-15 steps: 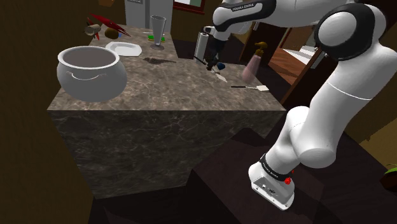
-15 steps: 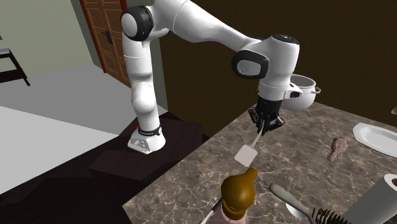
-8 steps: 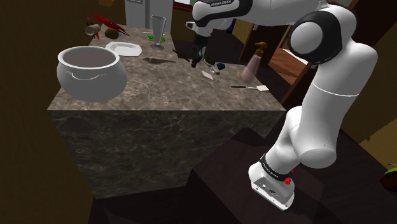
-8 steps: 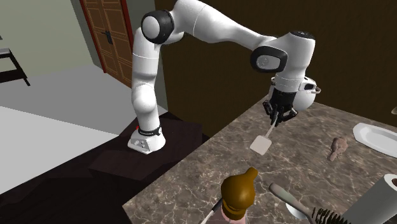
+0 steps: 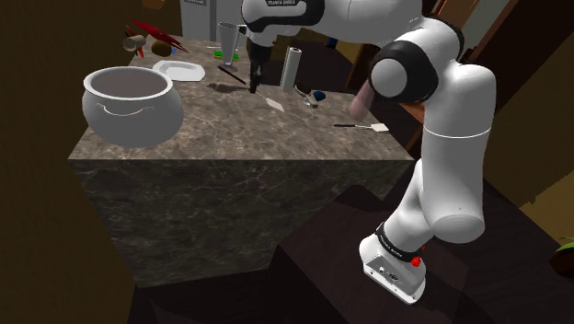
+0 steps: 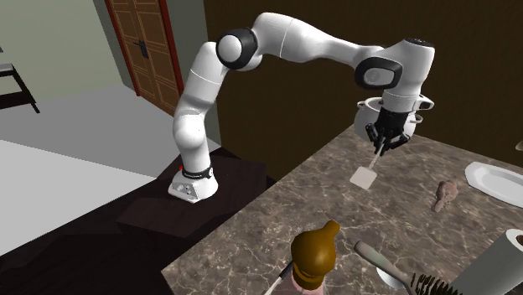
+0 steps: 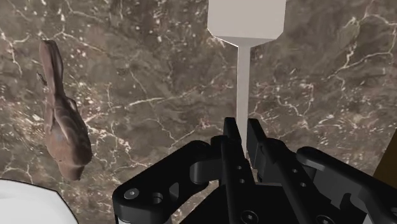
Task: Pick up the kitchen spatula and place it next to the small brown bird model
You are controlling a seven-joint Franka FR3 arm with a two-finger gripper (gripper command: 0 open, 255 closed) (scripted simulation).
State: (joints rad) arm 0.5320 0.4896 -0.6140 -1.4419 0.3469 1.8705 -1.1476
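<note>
Since the earlier frame the spatula point(image 6: 365, 173) is carried further across the marble counter point(image 6: 318, 209), its thin handle clamped between the jaws of the gripper point(image 6: 385, 147), the pale blade hung below the fingertips, near the brown bird point(image 6: 444, 194) lying to the second exterior view's right.

White spatula point(image 7: 245, 25) hangs blade-down, handle pinched in claw point(image 7: 243, 130); brown bird point(image 7: 63, 121) rests on counter point(image 7: 159, 76) nearby.

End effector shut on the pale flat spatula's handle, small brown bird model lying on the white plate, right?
No: the second exterior view shows the small brown bird model lying on the marble counter, off the white plate. The end effector is shut on the handle of the pale flat spatula.
</note>
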